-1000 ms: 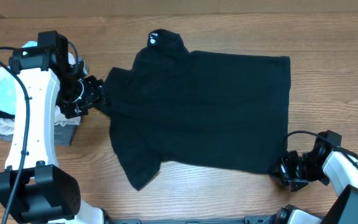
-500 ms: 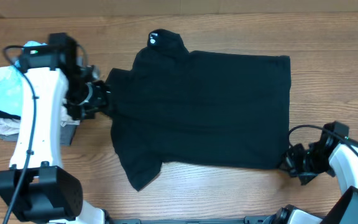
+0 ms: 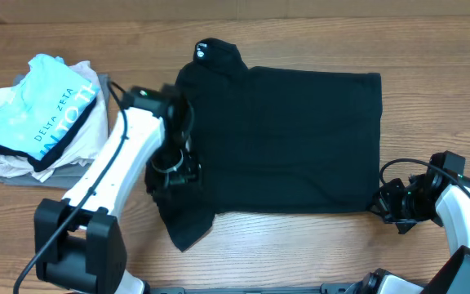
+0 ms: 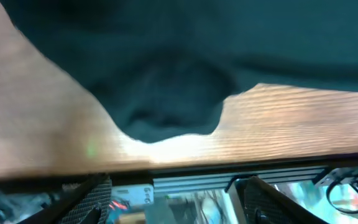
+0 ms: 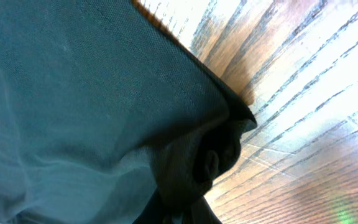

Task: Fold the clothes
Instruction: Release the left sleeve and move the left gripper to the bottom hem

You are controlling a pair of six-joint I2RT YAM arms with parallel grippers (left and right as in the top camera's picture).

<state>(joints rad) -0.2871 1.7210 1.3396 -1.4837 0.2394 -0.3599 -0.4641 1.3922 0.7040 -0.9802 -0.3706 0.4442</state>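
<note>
The black shirt [image 3: 284, 139] lies spread flat on the wooden table, collar at the back left and lower sleeve toward the front left. My left gripper [image 3: 174, 173] hovers over the shirt's left side near that sleeve. In the left wrist view it [image 4: 176, 190] stands open with nothing between its fingers [image 4: 95, 199], and the sleeve's rounded edge [image 4: 166, 106] lies ahead of them. My right gripper [image 3: 384, 204] is at the shirt's front right corner. In the right wrist view it [image 5: 197, 214] is shut on a bunched fold of the hem corner [image 5: 213, 155].
A stack of folded garments sits at the far left, with a light-blue "DELTA ZETA" shirt [image 3: 39, 114] on top of white and grey ones [image 3: 6, 163]. The table's metal front rail [image 4: 185, 183] runs just beyond the sleeve.
My left arm has swung right, from beside the garment stack to above the shirt's left side. My right gripper has closed on the hem corner and shifted slightly right.
</note>
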